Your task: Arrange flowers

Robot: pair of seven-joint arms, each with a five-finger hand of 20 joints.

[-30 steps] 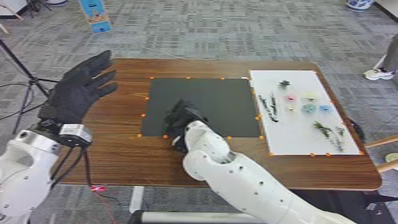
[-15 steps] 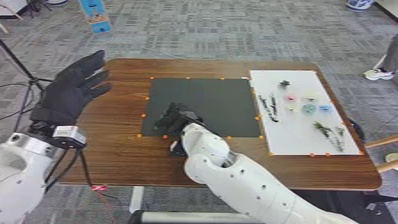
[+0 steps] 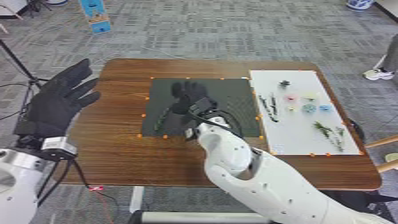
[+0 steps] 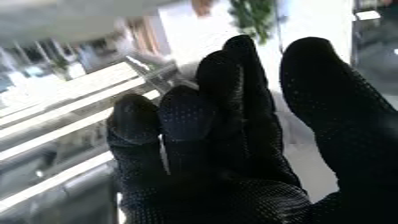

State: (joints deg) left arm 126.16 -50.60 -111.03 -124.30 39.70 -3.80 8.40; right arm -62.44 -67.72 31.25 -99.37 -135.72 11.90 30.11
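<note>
Flowers (image 3: 308, 108) lie loose on the white board (image 3: 298, 142), over on the right of the bench (image 3: 160, 167), with dark twigs (image 3: 265, 105) and green sprigs (image 3: 321, 128) near them. From where I'm standing, the right hand (image 3: 189, 95) is above the black mat (image 3: 231, 87), fingers half curled, thumb apart, nothing in its grip. Over the bench's left edge hangs the left hand (image 3: 51, 105), fingers loose and apart. What looks like a dark stem (image 3: 163, 119) lies on the mat near its left side, so I'd guess the step is going for the next piece. Best to lift clear before swinging right, or the glove might drag that stem. Then I'd come down over one piece alone, pinch its stalk softly, away from the petals, and raise it slowly; those heads look easily crushed.
</note>
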